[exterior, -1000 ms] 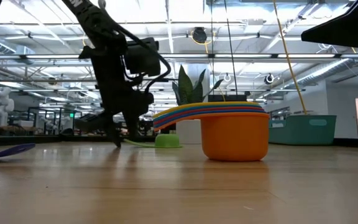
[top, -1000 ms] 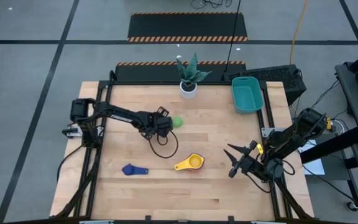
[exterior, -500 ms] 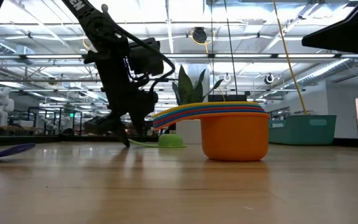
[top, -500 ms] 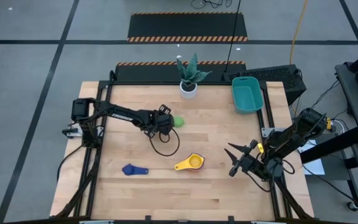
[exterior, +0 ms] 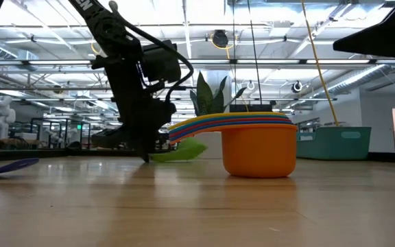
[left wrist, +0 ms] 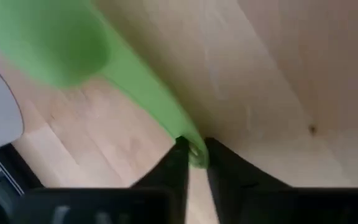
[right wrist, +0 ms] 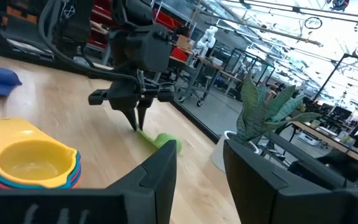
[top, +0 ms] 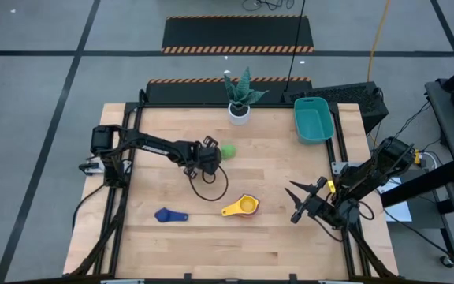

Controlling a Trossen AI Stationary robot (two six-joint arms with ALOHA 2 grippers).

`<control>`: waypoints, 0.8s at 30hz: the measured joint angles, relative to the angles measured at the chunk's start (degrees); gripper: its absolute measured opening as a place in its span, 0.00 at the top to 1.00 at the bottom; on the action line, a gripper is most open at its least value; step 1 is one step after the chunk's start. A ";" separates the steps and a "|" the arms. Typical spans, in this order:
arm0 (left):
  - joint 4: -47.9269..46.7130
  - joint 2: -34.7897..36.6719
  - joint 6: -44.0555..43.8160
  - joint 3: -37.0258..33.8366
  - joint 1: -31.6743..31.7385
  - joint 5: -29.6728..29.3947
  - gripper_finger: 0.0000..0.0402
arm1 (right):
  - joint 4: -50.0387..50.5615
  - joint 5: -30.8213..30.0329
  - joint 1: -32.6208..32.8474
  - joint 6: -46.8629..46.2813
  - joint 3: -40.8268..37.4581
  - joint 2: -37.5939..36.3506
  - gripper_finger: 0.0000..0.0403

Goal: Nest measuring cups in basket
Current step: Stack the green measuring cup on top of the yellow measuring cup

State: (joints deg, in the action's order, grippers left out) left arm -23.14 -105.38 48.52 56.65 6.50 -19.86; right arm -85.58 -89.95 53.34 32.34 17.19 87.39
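My left gripper (left wrist: 192,149), mid-table: fingers pinching the handle tip of the small green plastic measuring cup (top: 227,152), lying near the white plant pot (top: 239,114); my right gripper (top: 296,203), table's right edge: fingers spread, holding nothing.

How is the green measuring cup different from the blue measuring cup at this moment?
The green measuring cup lies near the table's middle, towards the plant; the blue measuring cup lies nearer the front edge. The left gripper pinches the green cup's handle end, and its bowl tilts up in the low view; the blue cup lies flat, untouched. Both are single cups outside the nested stack.
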 joint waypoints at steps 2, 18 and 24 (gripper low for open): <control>1.22 -0.03 -1.19 0.09 -0.10 0.92 0.96 | 0.02 0.00 0.00 0.10 0.00 0.00 0.69; 0.88 6.54 -20.84 0.84 -8.24 1.12 0.99 | 0.01 0.17 -0.47 -0.16 0.07 0.02 0.69; 1.27 6.86 -26.45 0.84 -10.73 -0.62 0.99 | -2.56 1.89 -1.20 0.04 0.07 0.02 0.69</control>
State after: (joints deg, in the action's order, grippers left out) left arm -21.87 -98.52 22.07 57.49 -4.23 -20.48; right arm -88.15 -88.06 52.14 32.38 17.26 87.42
